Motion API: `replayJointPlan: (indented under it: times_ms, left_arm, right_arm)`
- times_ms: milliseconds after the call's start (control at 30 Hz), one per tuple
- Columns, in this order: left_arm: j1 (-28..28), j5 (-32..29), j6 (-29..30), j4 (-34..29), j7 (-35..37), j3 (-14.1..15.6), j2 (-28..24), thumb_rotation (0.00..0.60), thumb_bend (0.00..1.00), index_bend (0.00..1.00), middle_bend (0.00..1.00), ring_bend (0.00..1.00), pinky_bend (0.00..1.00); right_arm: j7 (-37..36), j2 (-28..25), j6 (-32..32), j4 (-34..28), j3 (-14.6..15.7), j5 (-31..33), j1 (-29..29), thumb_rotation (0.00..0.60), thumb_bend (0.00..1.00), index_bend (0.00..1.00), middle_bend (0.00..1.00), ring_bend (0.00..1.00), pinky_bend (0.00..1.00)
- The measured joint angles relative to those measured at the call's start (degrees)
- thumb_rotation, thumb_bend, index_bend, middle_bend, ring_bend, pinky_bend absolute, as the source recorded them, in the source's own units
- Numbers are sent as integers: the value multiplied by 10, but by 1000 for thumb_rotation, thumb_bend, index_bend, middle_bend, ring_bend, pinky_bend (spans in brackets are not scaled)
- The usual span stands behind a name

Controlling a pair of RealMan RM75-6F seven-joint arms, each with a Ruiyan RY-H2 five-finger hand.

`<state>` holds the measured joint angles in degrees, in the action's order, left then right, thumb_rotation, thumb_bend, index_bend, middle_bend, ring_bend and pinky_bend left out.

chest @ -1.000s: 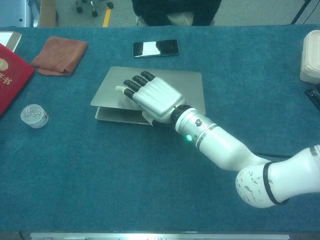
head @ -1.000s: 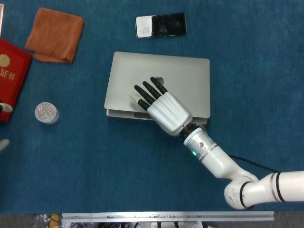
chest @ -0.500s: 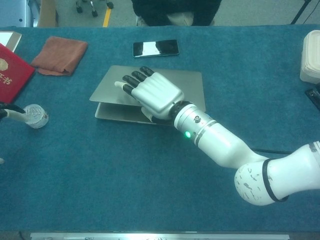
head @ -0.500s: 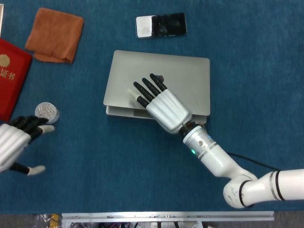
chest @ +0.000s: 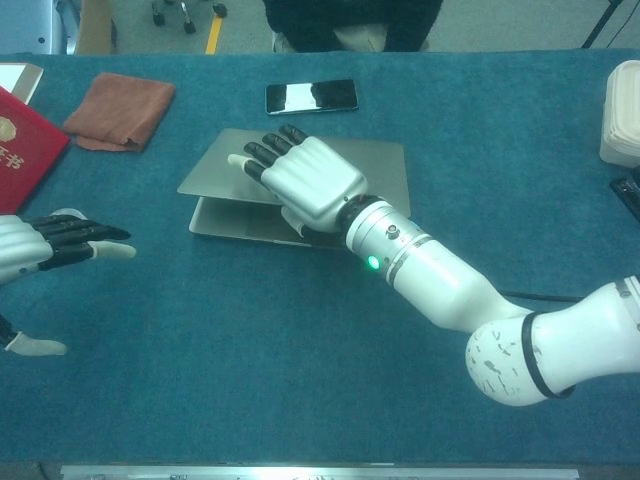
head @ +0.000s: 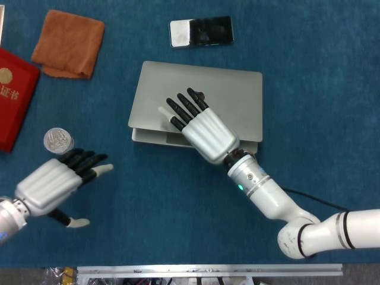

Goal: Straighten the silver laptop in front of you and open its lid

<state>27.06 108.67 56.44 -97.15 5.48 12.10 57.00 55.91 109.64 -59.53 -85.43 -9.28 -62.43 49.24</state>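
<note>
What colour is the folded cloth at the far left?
Rust orange cloth, clearest in the head view.

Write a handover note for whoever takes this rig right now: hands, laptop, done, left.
Right hand: on the silver laptop, fingers over the lid, thumb under its front edge; lid raised a crack.
Left hand: open, holds nothing, above the table to the laptop's front-left, beside the small round tin.
Done: laptop sits nearly square; lid just parted.
Left: lift the lid fully, probably steadying the base with the left hand.
</note>
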Motion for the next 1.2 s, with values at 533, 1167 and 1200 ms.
replayJointPlan:
  times_ms: [533, 1167, 1200]
  left_arm:
    - [37, -10, -23, 4, 4, -4, 41, 352, 137, 0, 0, 0, 29]
    - [75, -58, -54, 79, 57, -18, 122, 348, 137, 0, 0, 0, 29]
    - [78, -60, -57, 80, 54, -19, 126, 348, 138, 0, 0, 0, 29]
  right_arm:
    - [7, -29, -12, -12, -3, 10, 5, 600, 537, 0, 53, 0, 45]
    - [14, -38, -24, -25, -11, 32, 17, 600, 536, 0, 53, 0, 45]
    - [14, -38, -25, -25, -11, 33, 17, 600, 536, 0, 53, 0, 45]
